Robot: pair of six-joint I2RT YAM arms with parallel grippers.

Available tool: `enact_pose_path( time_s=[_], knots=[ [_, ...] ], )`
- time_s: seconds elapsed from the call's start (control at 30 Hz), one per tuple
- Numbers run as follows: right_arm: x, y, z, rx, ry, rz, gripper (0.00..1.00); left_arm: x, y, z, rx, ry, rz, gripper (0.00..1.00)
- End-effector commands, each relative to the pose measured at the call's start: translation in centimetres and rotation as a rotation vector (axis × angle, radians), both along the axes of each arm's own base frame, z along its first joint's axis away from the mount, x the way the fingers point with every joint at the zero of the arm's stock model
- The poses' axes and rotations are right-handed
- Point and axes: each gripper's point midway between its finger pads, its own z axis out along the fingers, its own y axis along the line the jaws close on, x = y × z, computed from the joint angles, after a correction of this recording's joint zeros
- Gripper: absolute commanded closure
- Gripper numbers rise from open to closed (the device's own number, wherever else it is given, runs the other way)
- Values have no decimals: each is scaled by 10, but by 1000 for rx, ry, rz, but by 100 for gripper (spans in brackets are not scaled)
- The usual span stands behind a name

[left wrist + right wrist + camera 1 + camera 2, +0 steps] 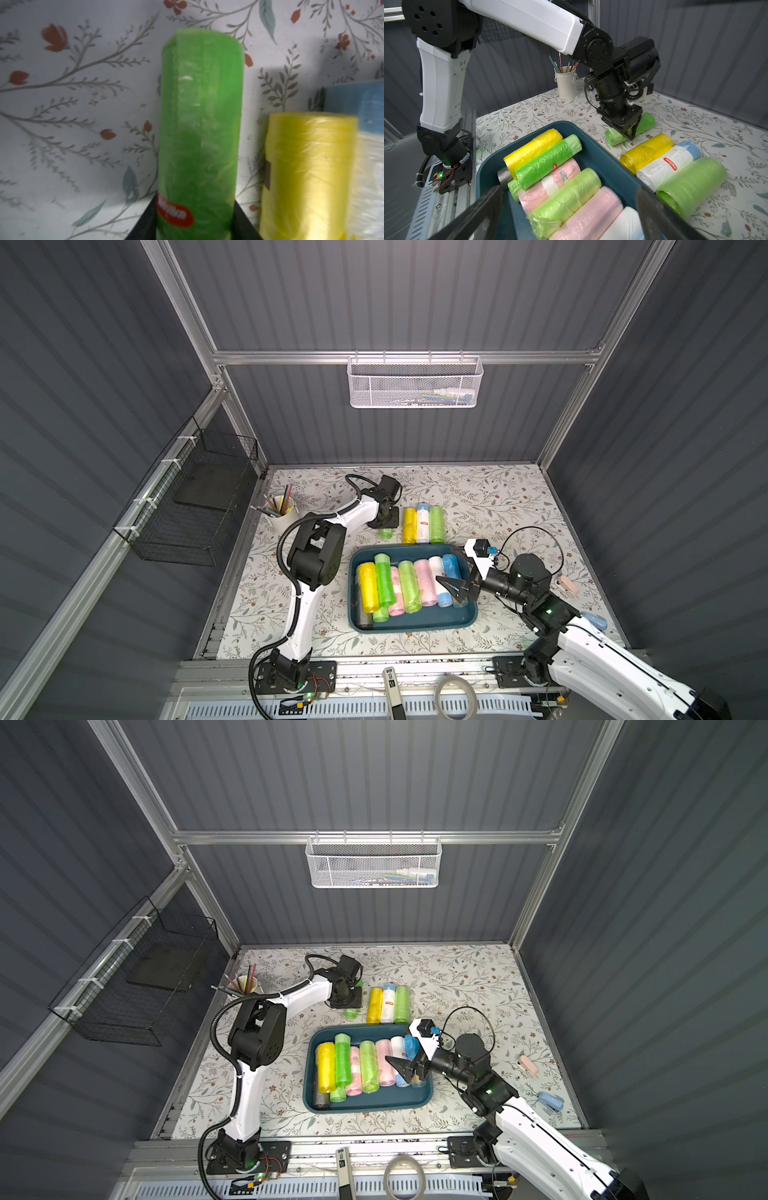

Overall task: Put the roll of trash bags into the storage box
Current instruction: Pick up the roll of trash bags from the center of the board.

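A bright green roll of trash bags (199,124) with a red label lies on the floral table behind the storage box, seen in both top views (385,533) (350,1013). My left gripper (630,133) reaches down over it, and both black fingers press the roll's sides (195,201). The dark teal storage box (415,625) (374,1102) (591,149) holds several rolls side by side, with one green roll on top. My right gripper (444,564) (569,193) hovers open over the box's right end, holding nothing.
Yellow (409,526), white-and-blue (422,522) and pale green (436,524) rolls lie together right of the gripped roll. A pencil cup (282,510) stands at the back left. A black wire basket (187,510) hangs on the left wall, a white mesh basket (415,381) on the back.
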Motion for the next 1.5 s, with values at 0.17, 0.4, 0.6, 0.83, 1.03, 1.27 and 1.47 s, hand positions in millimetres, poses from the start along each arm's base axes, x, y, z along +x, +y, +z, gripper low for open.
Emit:
enact_pose_path(
  time_s=[0.17, 0.4, 0.6, 0.83, 1.03, 1.27, 1.47],
  knots=[
    [-1, 2, 1, 10, -3, 11, 1, -5, 30, 66, -13, -84, 19, 57],
    [-1, 2, 0, 10, -1, 13, 1, -25, 28, 88, -109, -94, 29, 57],
    [-2, 3, 1, 12, -1, 17, 1, -49, 17, 112, -278, -97, 41, 57],
    [-1, 3, -1, 6, 3, 16, 1, -83, 20, 113, -375, -68, 61, 57],
    [-1, 3, -1, 3, 2, 14, 1, -109, 22, 127, -456, -78, 59, 57],
    [-2, 3, 1, 11, 0, 23, 1, -135, 15, 138, -476, -96, 39, 57],
    [-1, 0, -1, 6, -5, 0, 1, -154, 8, 148, -487, -148, 47, 57]
  ],
)
